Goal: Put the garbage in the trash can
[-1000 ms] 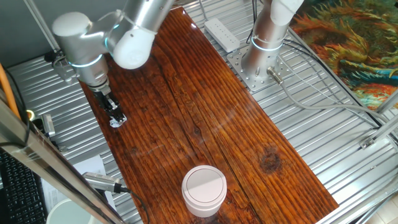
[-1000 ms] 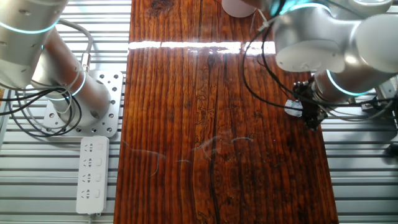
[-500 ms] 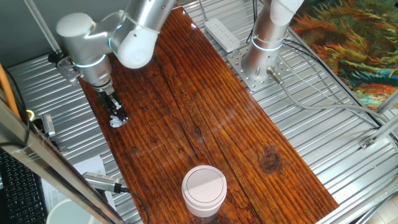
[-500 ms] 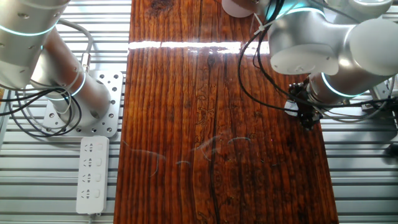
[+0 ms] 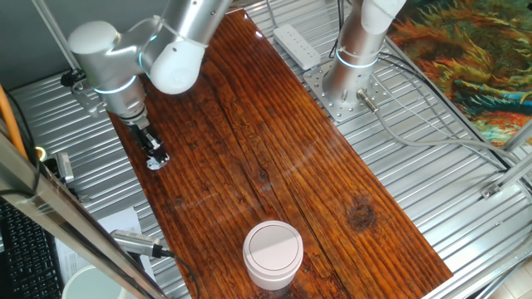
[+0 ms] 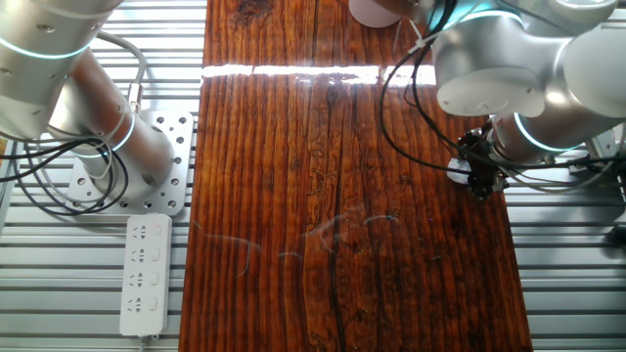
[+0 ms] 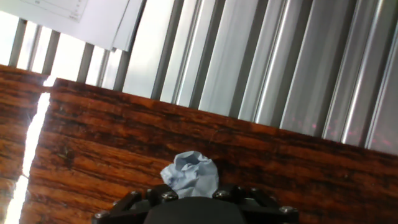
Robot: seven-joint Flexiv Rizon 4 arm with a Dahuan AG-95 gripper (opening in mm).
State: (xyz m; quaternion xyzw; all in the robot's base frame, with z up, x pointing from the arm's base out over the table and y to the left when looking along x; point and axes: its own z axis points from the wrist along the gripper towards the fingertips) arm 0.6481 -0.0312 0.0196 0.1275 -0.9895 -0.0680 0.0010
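Observation:
The garbage (image 7: 189,175), a small crumpled white-grey paper wad, lies on the wooden table close to its edge. It also shows in both fixed views (image 5: 154,164). My gripper (image 5: 155,154) stands upright over it, and in the hand view the wad lies just beyond the two open dark fingers (image 7: 144,199). The gripper also shows at the table's right edge in one fixed view (image 6: 479,186), where the wad is partly hidden. The trash can (image 5: 272,253), pale pinkish-white with a flat white lid, stands far off near the table's front end. Only its edge shows in that same fixed view (image 6: 376,10).
Ribbed metal decking (image 7: 280,68) starts just past the table edge beside the wad, with white paper sheets (image 7: 93,18) on it. A second arm's base (image 5: 353,62) and a power strip (image 5: 297,45) stand across the table. A white bucket rim (image 5: 87,282) sits at the lower left.
The arm came down slightly and the gripper closed a little. The gripper stayed at the wad, which has not moved on the table.

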